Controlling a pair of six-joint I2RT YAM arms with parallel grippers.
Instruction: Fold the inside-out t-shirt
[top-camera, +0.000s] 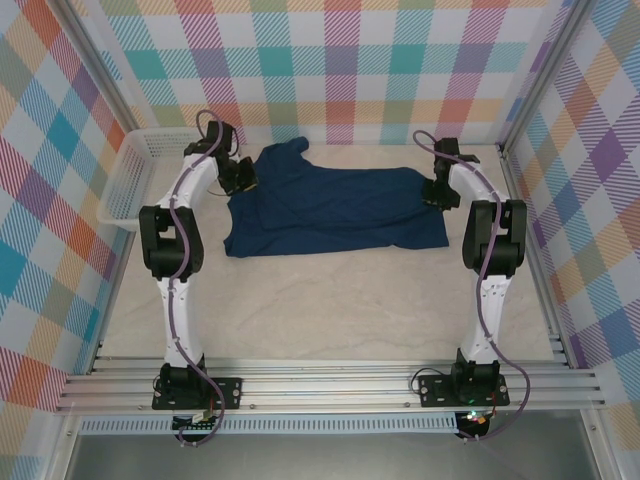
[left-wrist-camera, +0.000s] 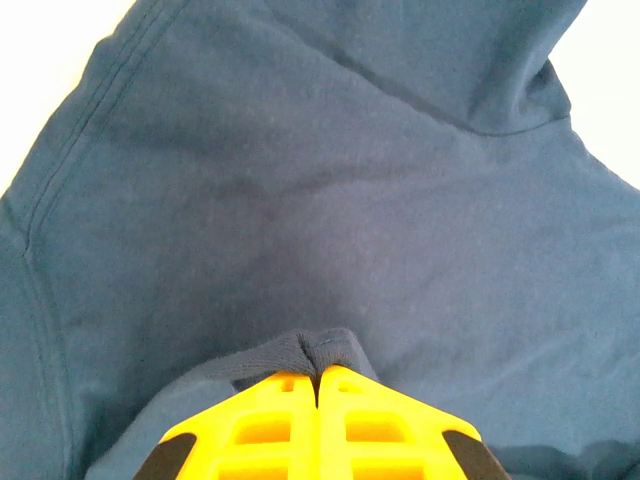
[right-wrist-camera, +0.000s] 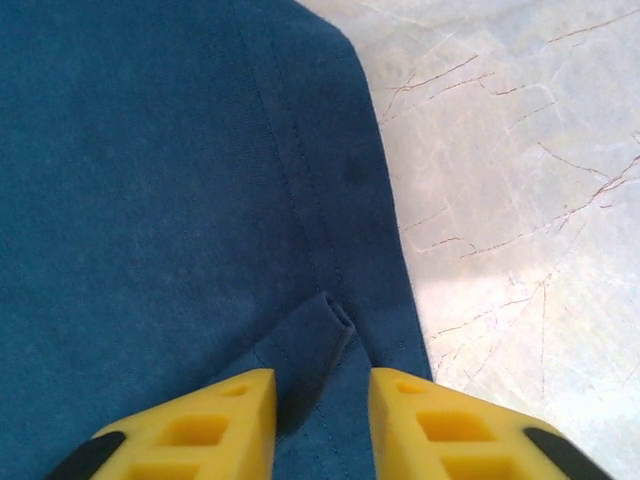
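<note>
Inside-out t-shirt (top-camera: 335, 210): dark navy, spread mostly flat across the upper middle of the overhead frame on the pale marbled table (top-camera: 320, 310). Long side running left to right, one part poking toward the upper left, lower right corner a little rumpled. White mesh basket (top-camera: 128, 180) at the far left edge, apart from the cloth.

Left arm (top-camera: 170, 250): base at lower left, lower link rising straight up the frame to a black elbow, forearm slanting up and right. Wrist bent over, left gripper (top-camera: 240, 178) aimed down at the shirt's upper left part. In the left wrist view, yellow fingers (left-wrist-camera: 265, 430) at bottom centre, pressed together with no gap, a small ridge of navy fabric pinched at their tips. Stitched seam curving down the left side of that frame.

Right arm (top-camera: 490, 250): much the mirror of the left, base at lower right, elbow at mid right, forearm leaning up and left. Right gripper (top-camera: 437, 192) lowered at the shirt's right edge. In the right wrist view, jaws parted a modest way at bottom centre, clamped on nothing. Turned-up bit of hem (right-wrist-camera: 325, 330) lying loose in the gap between them. Shirt edge running down the middle of that frame, bare table across the right half.
</note>
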